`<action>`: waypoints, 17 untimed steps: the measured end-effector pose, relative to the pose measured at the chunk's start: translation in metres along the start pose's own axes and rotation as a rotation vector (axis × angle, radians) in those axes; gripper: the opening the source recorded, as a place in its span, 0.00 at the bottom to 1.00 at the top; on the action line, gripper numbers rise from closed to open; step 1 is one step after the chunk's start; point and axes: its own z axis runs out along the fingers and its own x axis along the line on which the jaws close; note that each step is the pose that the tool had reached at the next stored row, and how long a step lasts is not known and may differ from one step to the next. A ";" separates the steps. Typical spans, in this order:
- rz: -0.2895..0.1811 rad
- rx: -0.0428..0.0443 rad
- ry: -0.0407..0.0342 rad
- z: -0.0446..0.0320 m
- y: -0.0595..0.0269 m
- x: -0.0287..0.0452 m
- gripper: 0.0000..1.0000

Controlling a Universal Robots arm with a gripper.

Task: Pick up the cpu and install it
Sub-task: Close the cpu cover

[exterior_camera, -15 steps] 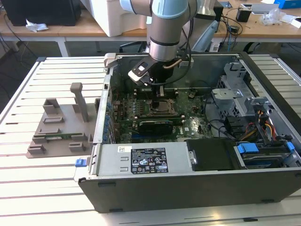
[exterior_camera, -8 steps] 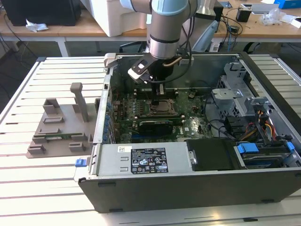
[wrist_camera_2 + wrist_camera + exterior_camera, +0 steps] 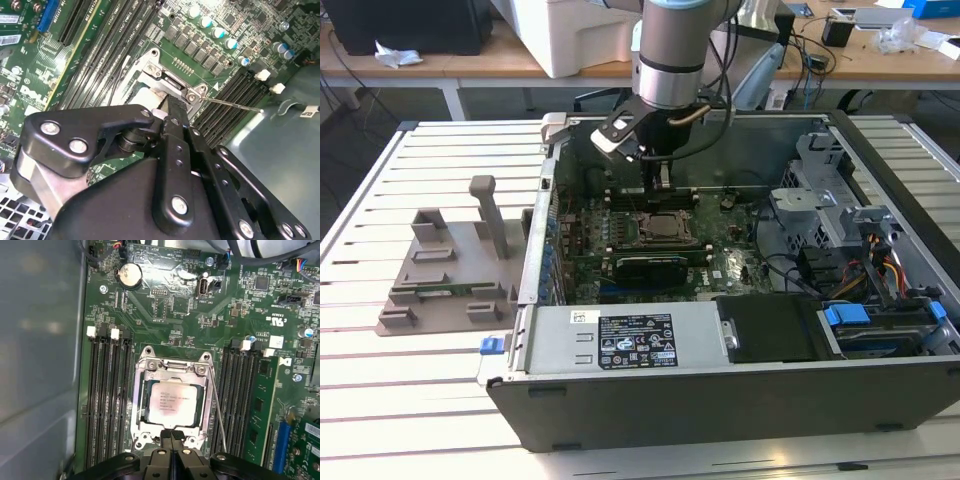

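Note:
The cpu point(image 3: 173, 402), a flat square chip with a silvery top, lies in the metal-framed socket point(image 3: 144, 390) on the green motherboard point(image 3: 165, 305). In the first wrist view my gripper point(image 3: 171, 436) hovers just off the socket's edge. Its two black fingers point(image 3: 165, 442) are pressed together with nothing between them. The exterior view has the gripper point(image 3: 662, 182) hanging inside the open computer case point(image 3: 740, 400), a little above the cpu point(image 3: 657, 231). In the second wrist view the gripper point(image 3: 171, 106) points at the socket's frame point(image 3: 165, 80).
Memory slots point(image 3: 107, 400) run along both sides of the socket, and a thin socket lever point(image 3: 218, 410) lies beside it. A green memory module point(image 3: 650, 266) sits in front of the socket. At the exterior view's left a grey holder block point(image 3: 450, 270) stands on the slatted table point(image 3: 410, 390). Drive cage and cables point(image 3: 860, 250) fill the case's right.

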 end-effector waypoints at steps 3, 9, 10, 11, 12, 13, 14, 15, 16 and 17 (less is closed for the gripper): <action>0.000 0.0000 0.0000 -0.0096 -0.0007 -0.0002 0.11; 0.000 0.0000 0.0000 -0.0235 -0.0018 -0.0006 0.11; 0.000 0.0000 0.0000 -0.0259 -0.0020 -0.0006 0.11; 0.000 0.0000 0.0000 -0.0270 -0.0021 -0.0007 0.11; 0.000 0.0000 0.0000 -0.0280 -0.0021 -0.0007 0.11; 0.000 -0.0001 0.0001 -0.0296 -0.0023 -0.0007 0.11; 0.000 0.0000 0.0000 -0.0310 -0.0024 -0.0007 0.11; 0.000 0.0000 0.0000 -0.0345 -0.0027 -0.0008 0.11; 0.000 -0.0001 0.0000 -0.0377 -0.0029 -0.0009 0.11; 0.000 0.0000 -0.0001 -0.0422 -0.0032 -0.0010 0.11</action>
